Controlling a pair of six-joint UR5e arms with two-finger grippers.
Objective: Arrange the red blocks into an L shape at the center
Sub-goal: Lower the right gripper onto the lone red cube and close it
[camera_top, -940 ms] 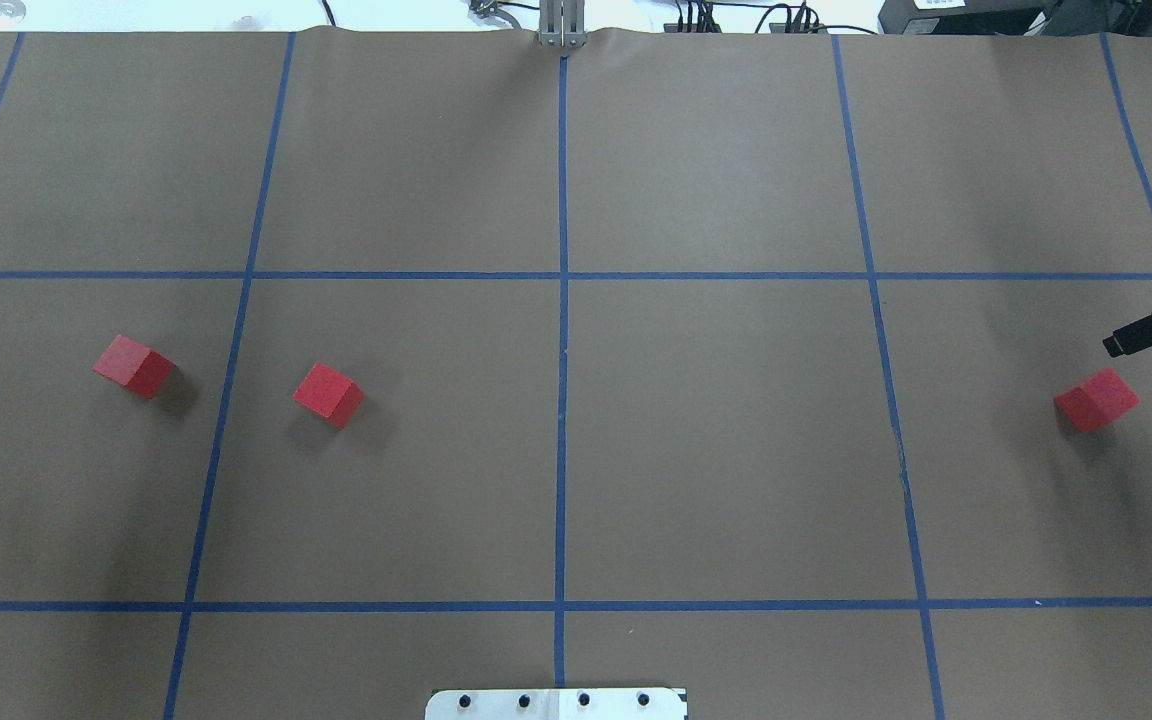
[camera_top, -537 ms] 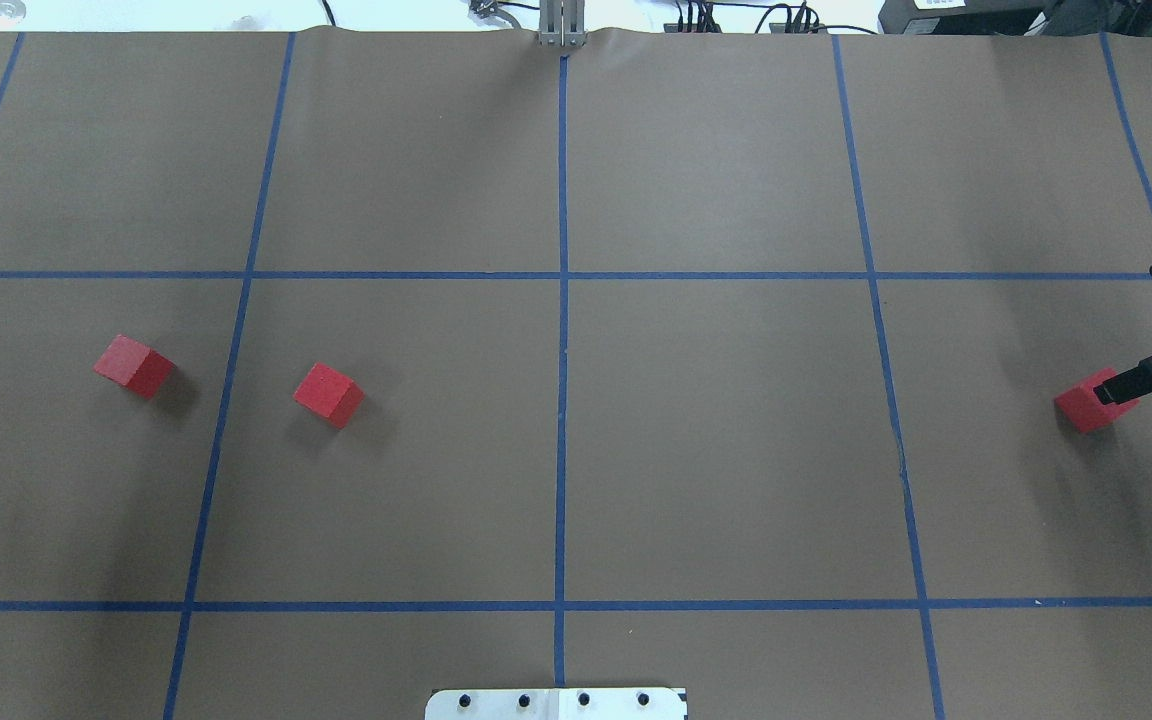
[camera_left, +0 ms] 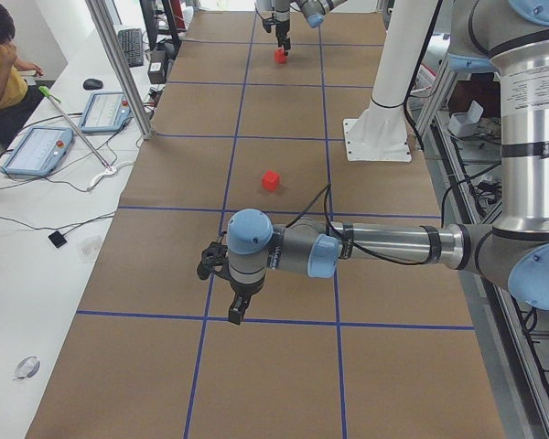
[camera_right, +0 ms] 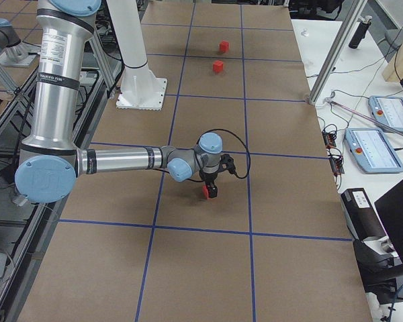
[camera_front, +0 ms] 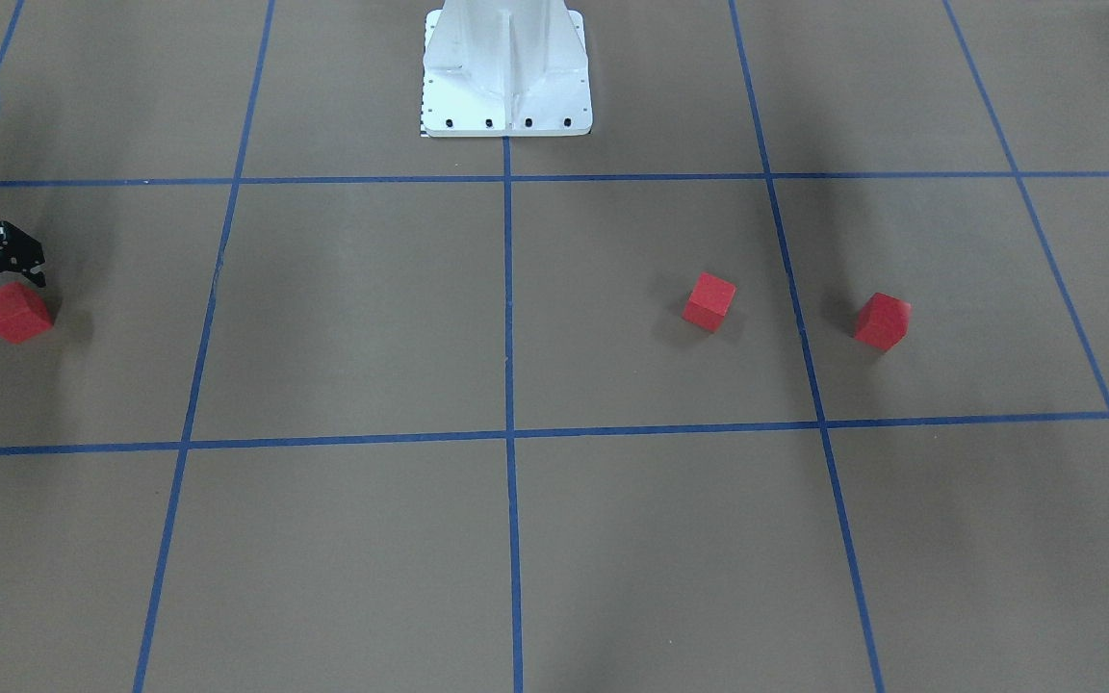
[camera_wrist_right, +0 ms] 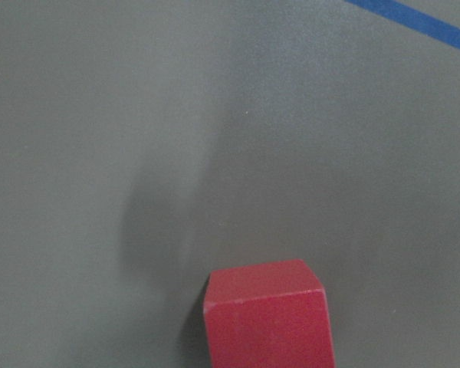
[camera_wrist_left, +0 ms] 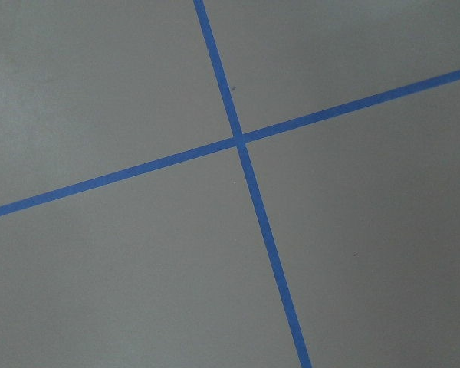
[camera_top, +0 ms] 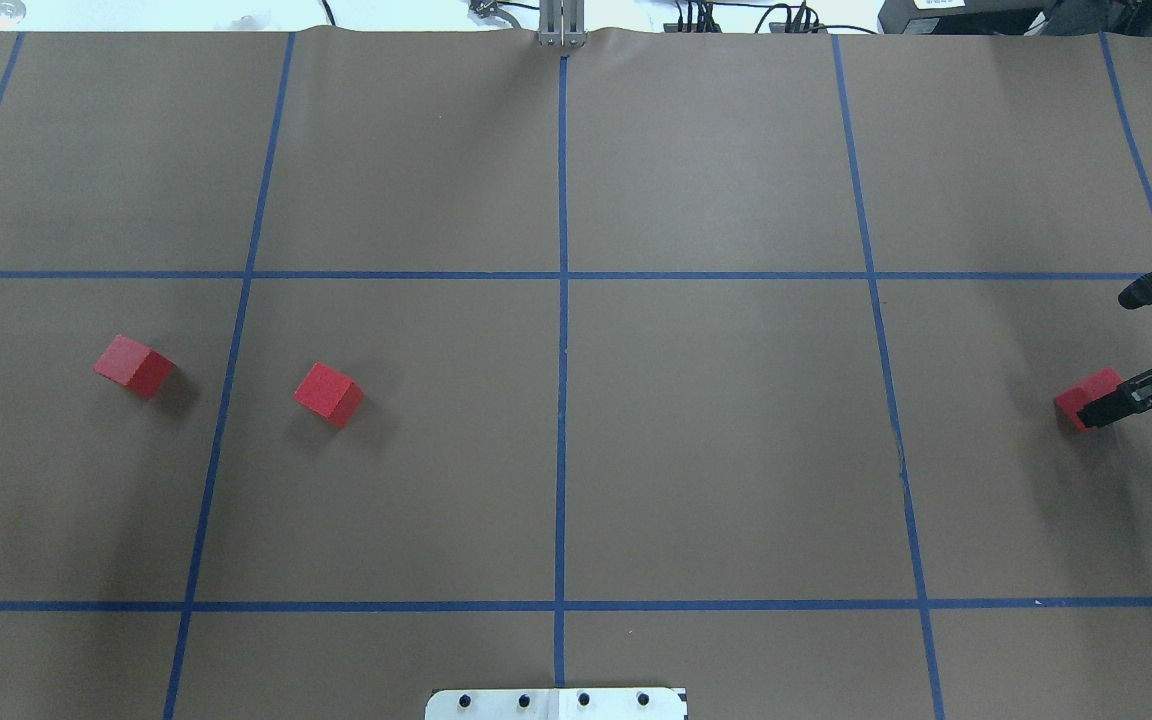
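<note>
Three red blocks lie on the brown table. Two are on the left in the overhead view, the far-left one (camera_top: 134, 365) and the inner one (camera_top: 328, 393). The third block (camera_top: 1076, 400) is at the far right, but at the far left in the front view (camera_front: 15, 313) and low in the right wrist view (camera_wrist_right: 267, 314). My right gripper (camera_top: 1119, 352) is open, just over this block, with one finger (camera_top: 1101, 410) overlapping it. My left gripper (camera_left: 227, 294) shows only in the exterior left view, over the table; it is open.
Blue tape lines (camera_top: 562, 350) divide the table into grid squares. The white robot base plate (camera_front: 506, 106) stands at the robot's edge. Control tablets (camera_left: 37, 146) and an operator (camera_left: 0, 55) are beside the table on the far side.
My right gripper has moved down and inward from the right edge onto the right block; one finger now overlaps it. The blocks have not moved.
</note>
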